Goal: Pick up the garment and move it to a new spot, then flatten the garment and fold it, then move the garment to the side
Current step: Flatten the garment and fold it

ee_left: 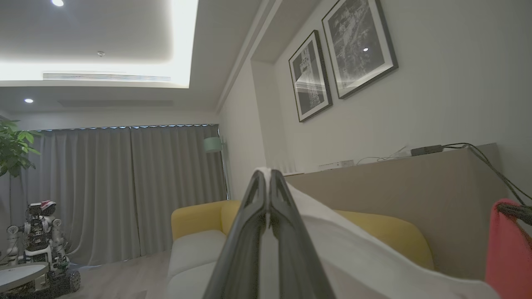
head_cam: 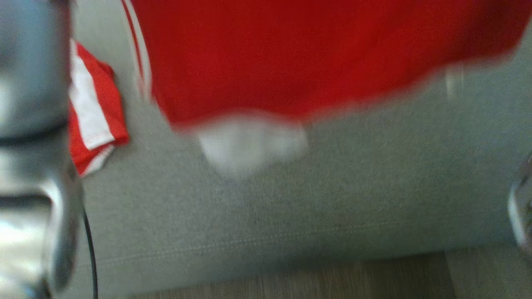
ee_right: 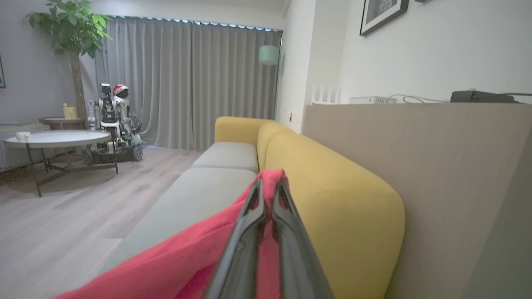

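The garment [head_cam: 311, 54] is red with white stripes and hangs blurred over the grey sofa seat [head_cam: 332, 199]. Another striped cloth lies on the seat at the left, beside my pale left forearm [head_cam: 33, 145]. In the left wrist view my left gripper [ee_left: 270, 176] is shut on a white part of the garment [ee_left: 353, 249], held up in the air. In the right wrist view my right gripper [ee_right: 269, 185] is shut on a red edge of the garment [ee_right: 187, 257], above the sofa. More red cloth [ee_left: 507, 249] hangs at the left wrist view's right edge.
The sofa has a yellow back [ee_right: 332, 187] with a tall wooden ledge [ee_right: 415, 166] behind it. Wood floor [head_cam: 291, 282] runs along the seat's front. A round table [ee_right: 54, 139], another robot [ee_right: 112, 120] and a potted plant [ee_right: 70, 29] stand further off.
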You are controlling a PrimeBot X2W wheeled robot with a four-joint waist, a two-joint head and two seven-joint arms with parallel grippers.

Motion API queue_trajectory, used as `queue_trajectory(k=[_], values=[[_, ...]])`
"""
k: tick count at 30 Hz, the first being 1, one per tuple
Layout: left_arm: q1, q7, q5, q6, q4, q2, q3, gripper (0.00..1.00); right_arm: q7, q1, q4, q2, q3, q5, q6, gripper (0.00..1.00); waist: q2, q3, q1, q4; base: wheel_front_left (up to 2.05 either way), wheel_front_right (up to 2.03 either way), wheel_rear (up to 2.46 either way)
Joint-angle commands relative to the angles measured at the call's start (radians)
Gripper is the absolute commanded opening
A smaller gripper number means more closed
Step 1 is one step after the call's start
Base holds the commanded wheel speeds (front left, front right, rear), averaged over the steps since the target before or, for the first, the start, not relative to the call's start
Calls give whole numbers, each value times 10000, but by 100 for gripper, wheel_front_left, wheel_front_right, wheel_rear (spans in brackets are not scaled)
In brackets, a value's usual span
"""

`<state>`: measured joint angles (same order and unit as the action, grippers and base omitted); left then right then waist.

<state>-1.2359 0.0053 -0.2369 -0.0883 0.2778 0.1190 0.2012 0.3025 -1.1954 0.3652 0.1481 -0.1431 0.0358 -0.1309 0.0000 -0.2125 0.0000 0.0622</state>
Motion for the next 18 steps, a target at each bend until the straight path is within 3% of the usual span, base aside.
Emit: queue_trajectory(k=[1, 6, 10, 14, 18], values=[[-966, -120, 120, 62, 117, 414, -340, 0, -321, -940, -22, -126, 199, -103, 2, 0, 0, -1732, 0, 37, 0, 0, 0], [-3796, -1388, -11, 269, 2306, 80, -720, 0, -2354, -3639, 1870, -91, 333, -911, 2, 0, 0, -2642, 0, -244, 0, 0, 0], [-5043, -2362, -97, 424, 3476, -108, -924, 0, -4233, -4874, 3030, -132, -460, -1648, 2, 0, 0, -2947, 0, -586, 0, 0, 0], [-5069, -2652, -269, 278, 3585, -330, -1074, 0, -5159, -4992, 4183, -209, -1146, -2210, 2, 0, 0, -3204, 0, -914, 0, 0, 0], [-3653, -2665, -403, 16, 2807, -564, -1047, 0, -5378, -4307, 5335, -235, -1334, -2385, 2, 0, 0, -3428, 0, -1222, 0, 0, 0]])
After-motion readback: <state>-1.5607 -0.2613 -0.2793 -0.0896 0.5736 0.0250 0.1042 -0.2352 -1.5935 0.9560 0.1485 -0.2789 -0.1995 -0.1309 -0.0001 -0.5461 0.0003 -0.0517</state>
